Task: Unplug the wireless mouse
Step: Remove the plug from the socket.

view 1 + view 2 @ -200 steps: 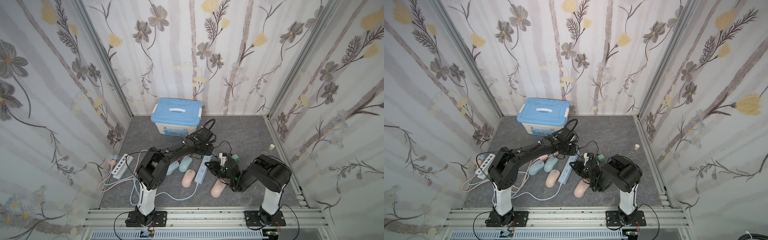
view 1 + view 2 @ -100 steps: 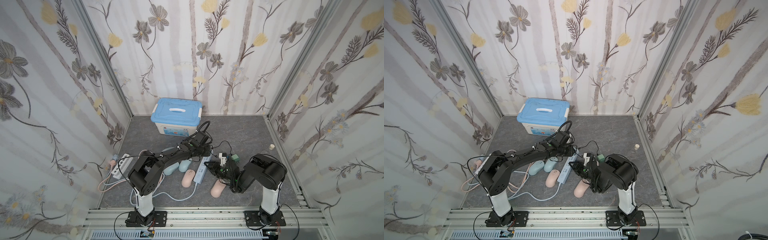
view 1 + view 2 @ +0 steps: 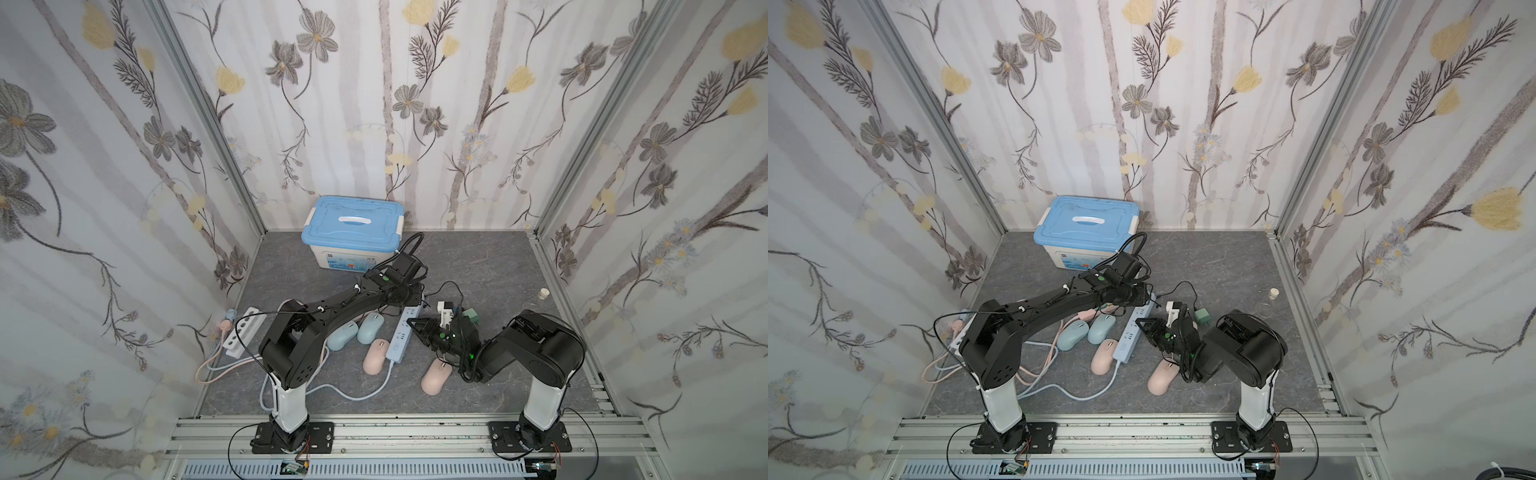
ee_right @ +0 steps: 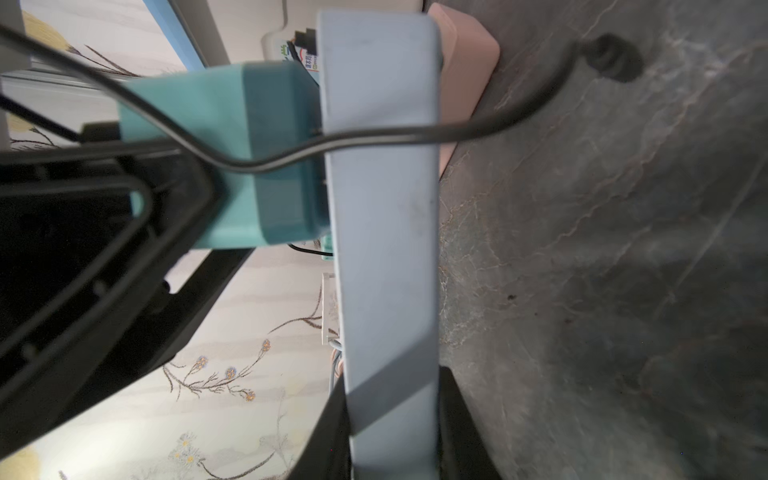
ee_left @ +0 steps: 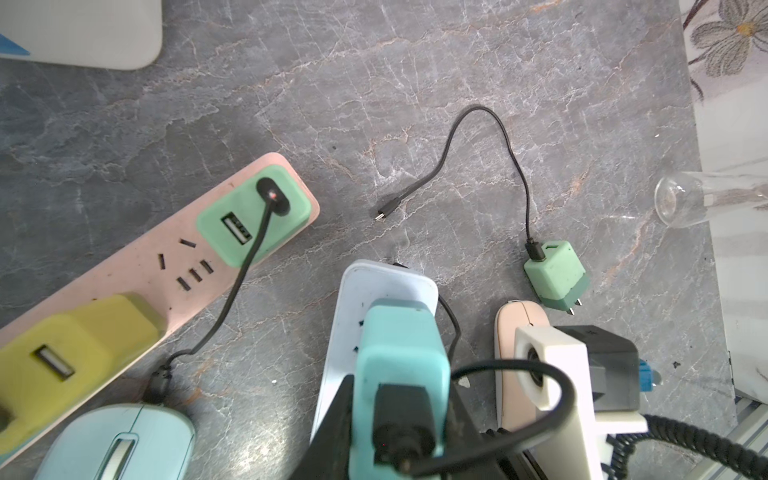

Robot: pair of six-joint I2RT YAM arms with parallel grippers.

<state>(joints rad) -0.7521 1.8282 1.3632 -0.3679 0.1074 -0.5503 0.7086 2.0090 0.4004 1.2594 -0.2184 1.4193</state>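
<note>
A teal charger adapter (image 5: 401,361) sits against the face of the blue power strip (image 5: 386,282), with a black cable (image 5: 552,399) leaving its top. My left gripper (image 5: 399,419) is shut on that adapter from both sides. My right gripper (image 4: 392,440) is shut on the edge of the blue power strip (image 4: 386,249), just along from the adapter (image 4: 249,158). In both top views the two grippers meet at the strip's far end (image 3: 411,311) (image 3: 1140,316). A pink mouse (image 3: 435,376) lies under the right arm; I cannot tell which mouse the cable reaches.
A pink power strip (image 5: 166,266) carries a green and a yellow adapter. A loose green adapter (image 5: 555,274) with a black cable lies on the floor. Two blue mice (image 3: 371,328) and another pink mouse (image 3: 375,355) lie left of the strip. A blue-lidded box (image 3: 353,220) stands behind.
The left arm's elbow has swung left and lower, while its gripper has stayed on the adapter. The right arm has hardly moved.
</note>
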